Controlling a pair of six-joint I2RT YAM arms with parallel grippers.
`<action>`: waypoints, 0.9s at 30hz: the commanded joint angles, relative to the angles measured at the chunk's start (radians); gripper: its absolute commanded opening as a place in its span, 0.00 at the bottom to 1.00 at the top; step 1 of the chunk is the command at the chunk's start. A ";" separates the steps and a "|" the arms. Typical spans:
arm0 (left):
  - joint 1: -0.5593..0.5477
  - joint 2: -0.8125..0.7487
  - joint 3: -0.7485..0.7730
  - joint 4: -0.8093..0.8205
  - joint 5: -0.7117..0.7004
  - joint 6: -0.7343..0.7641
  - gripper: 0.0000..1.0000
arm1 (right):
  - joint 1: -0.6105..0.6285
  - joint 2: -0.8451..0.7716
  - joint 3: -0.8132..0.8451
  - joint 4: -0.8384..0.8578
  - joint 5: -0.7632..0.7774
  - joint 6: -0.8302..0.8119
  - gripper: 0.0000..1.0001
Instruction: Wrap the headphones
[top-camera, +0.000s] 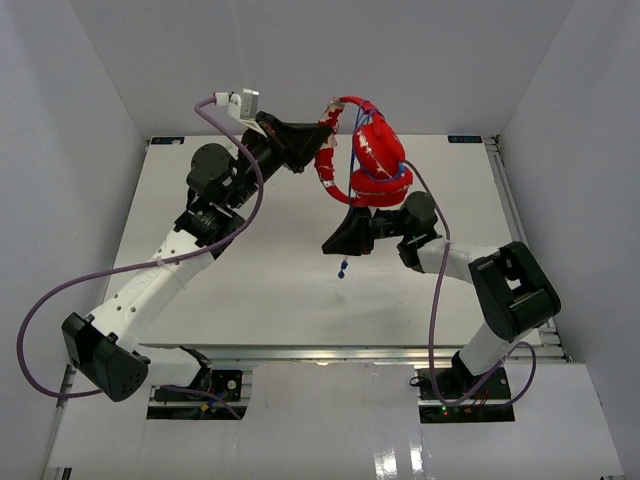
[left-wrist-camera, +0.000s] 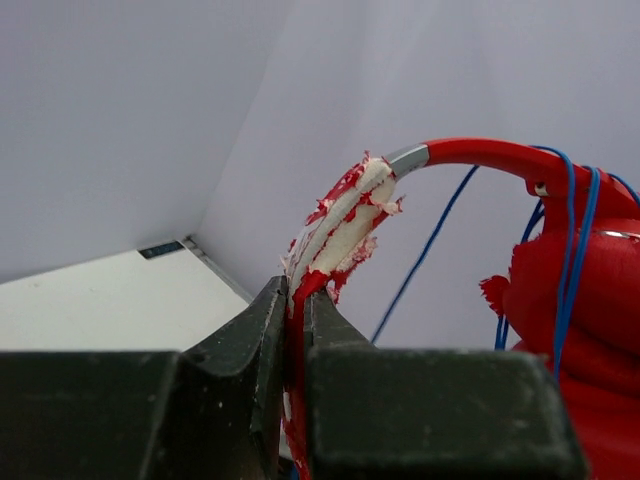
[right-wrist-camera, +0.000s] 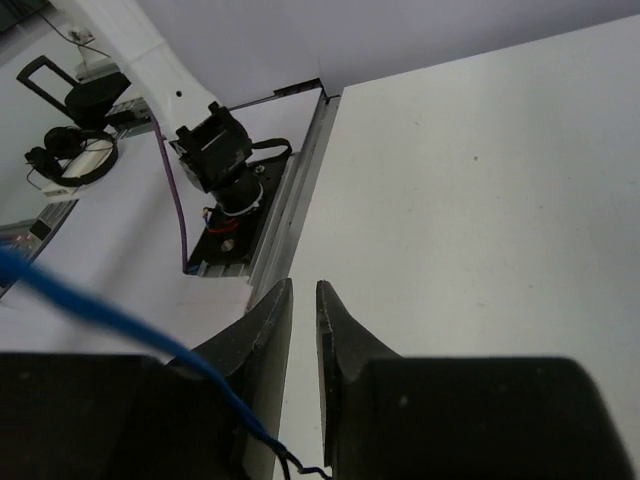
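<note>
- The left arm (top-camera: 150, 285) reaches up and across from the near-left corner of the white table (top-camera: 260, 300), with a purple robot cable (top-camera: 245, 150) looping alongside it.
- The left gripper (top-camera: 316, 153) is held well above the table. Its jaws are pressed together on the headband padding (left-wrist-camera: 345, 215), which is torn, with pale foam showing through the red cover.
- The headphones (top-camera: 380, 152) hang in the air above the far middle of the table, held by that padded end. The bare red headband (left-wrist-camera: 480, 152) arcs over to the earcups (left-wrist-camera: 590, 330), which sit bunched together on the right.
- The blue cable (top-camera: 356, 135) runs in strands over the headband and earcups, then drops down. Its plug (top-camera: 343, 268) dangles just past the right gripper's tips.
- The right gripper (top-camera: 327, 247) sits just under the earcups, pointing left. In the wrist view its jaws stand a narrow slit apart. The cable crosses one finger (right-wrist-camera: 262, 330) and slips in near the base, but I cannot tell whether it is pinched.
- The right arm (top-camera: 500, 290) bends back to the near-right corner.
</note>
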 joint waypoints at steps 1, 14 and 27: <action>0.000 -0.022 0.099 -0.002 -0.333 -0.008 0.00 | 0.018 -0.067 -0.088 0.221 -0.032 0.093 0.20; 0.072 0.106 0.045 -0.088 -0.893 0.455 0.00 | 0.084 -0.435 0.038 -0.961 0.331 -0.775 0.08; 0.100 0.120 -0.249 -0.193 -0.333 0.684 0.00 | 0.246 -0.357 0.472 -1.579 1.211 -1.482 0.08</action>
